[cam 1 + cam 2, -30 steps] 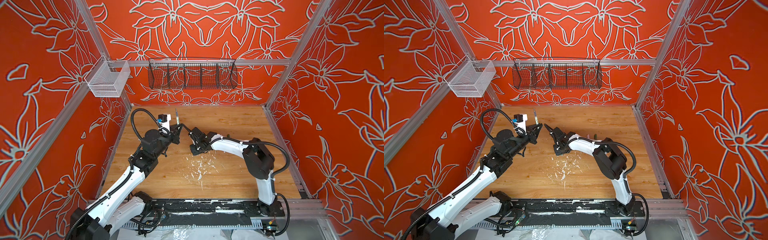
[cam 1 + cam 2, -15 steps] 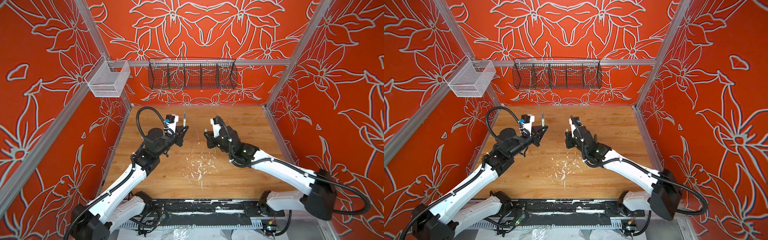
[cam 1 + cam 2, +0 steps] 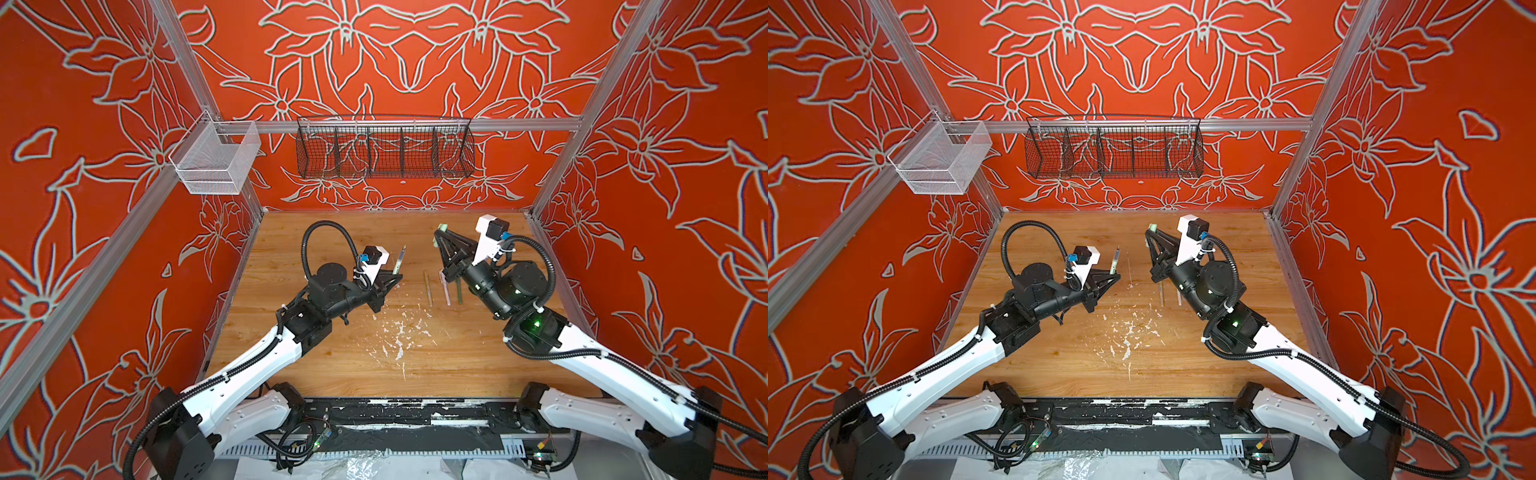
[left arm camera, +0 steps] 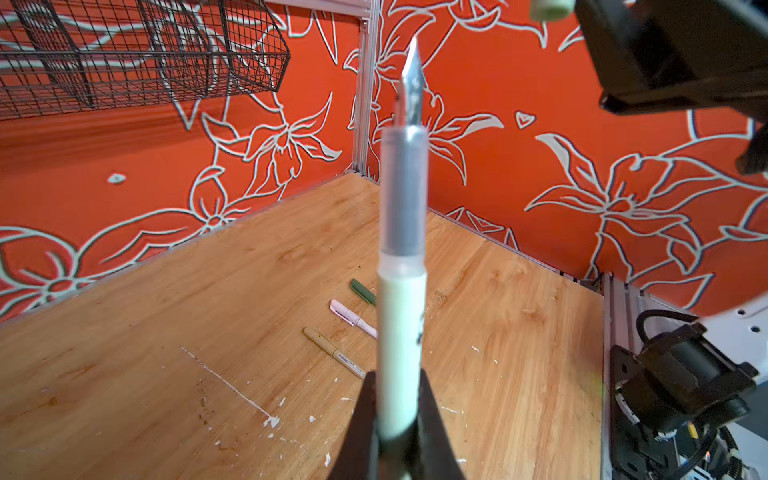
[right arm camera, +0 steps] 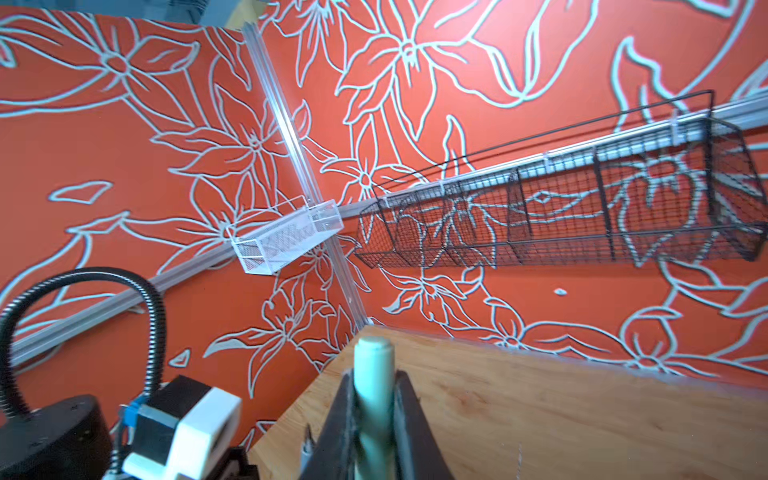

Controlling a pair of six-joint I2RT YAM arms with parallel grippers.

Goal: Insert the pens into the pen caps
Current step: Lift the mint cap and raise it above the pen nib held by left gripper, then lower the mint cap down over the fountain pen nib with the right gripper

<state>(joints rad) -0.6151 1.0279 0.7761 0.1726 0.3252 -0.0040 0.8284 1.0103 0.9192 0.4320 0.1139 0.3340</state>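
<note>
My left gripper [image 3: 394, 283] [image 3: 1113, 279] [image 4: 400, 380] is shut on a pale green pen [image 3: 399, 261] [image 3: 1115, 261] [image 4: 401, 324]. The pen stands nib-up, and its bare metal nib [image 4: 411, 83] points toward the back wall. My right gripper [image 3: 439, 236] [image 3: 1150, 235] [image 5: 374, 384] hangs higher, to the right of it, shut on a pale green pen cap [image 3: 443, 227] [image 3: 1153, 227] [image 5: 373, 365]. A clear gap separates nib and cap. A tan pen [image 3: 427, 287] [image 4: 332, 353], a pink pen [image 3: 445, 291] [image 4: 351, 316] and a dark green pen [image 3: 459, 291] [image 4: 362, 291] lie side by side on the wooden table [image 3: 332, 357].
White paint flecks [image 3: 397, 332] mark the middle of the table. A black wire basket [image 3: 384, 147] hangs on the back wall and a white mesh bin [image 3: 214, 160] on the left rail. Metal frame posts stand at the back corners.
The two grippers were nearly touching at mid-table a second ago. The right arm has swung out to the right and risen with the cap. The left gripper has shifted right with the pen.
</note>
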